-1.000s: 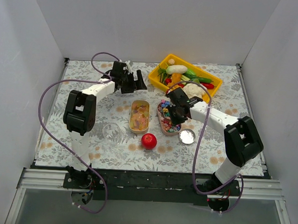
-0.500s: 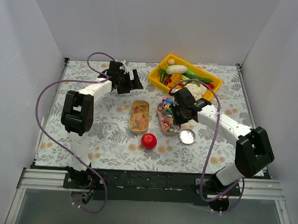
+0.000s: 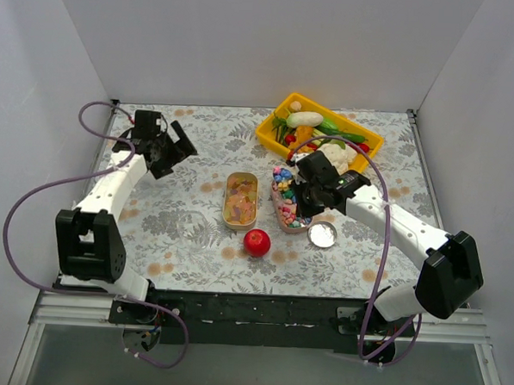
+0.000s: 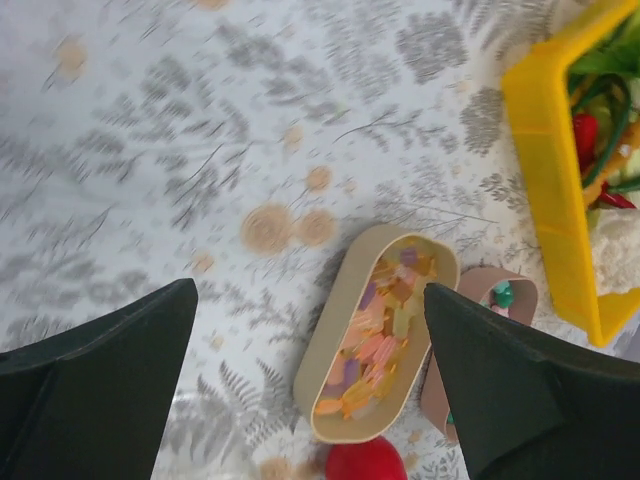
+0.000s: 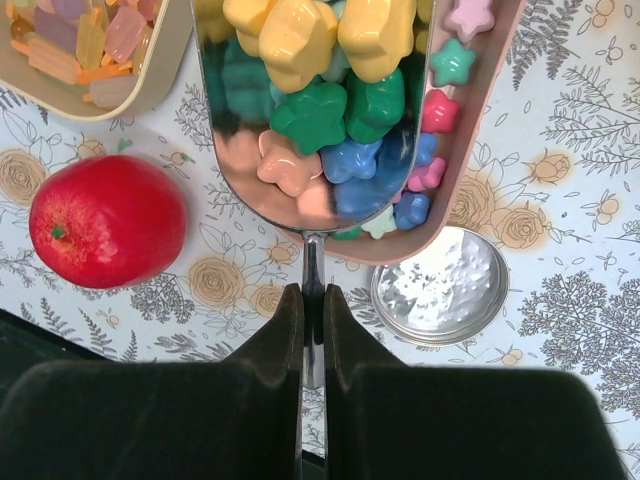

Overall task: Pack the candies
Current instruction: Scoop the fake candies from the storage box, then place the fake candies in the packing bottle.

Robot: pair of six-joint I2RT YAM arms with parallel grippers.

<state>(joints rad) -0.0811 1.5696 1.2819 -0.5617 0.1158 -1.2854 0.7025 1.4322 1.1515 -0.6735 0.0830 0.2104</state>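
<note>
Left arm (image 3: 111, 185): swings from the middle of the tabletop (image 3: 186, 232) out to the far-left corner.
Left elbow (image 3: 86, 244): shifts from beside the beige tray (image 3: 242, 174) to the left edge.
Left gripper (image 3: 177, 158): leaves the spot just beyond the beige tray's far end and now hangs well apart from it, to the left.
Purple cable (image 3: 18, 232): its loop trails wider on the left side.
Right arm (image 3: 393, 221): stretches out flatter.
Right elbow (image 3: 447, 271): moves rightward and nearer the front edge.
Right gripper (image 3: 308, 198): carrying the metal scoop (image 5: 313, 262), rises slightly over the pink tray (image 3: 309, 226).
</note>
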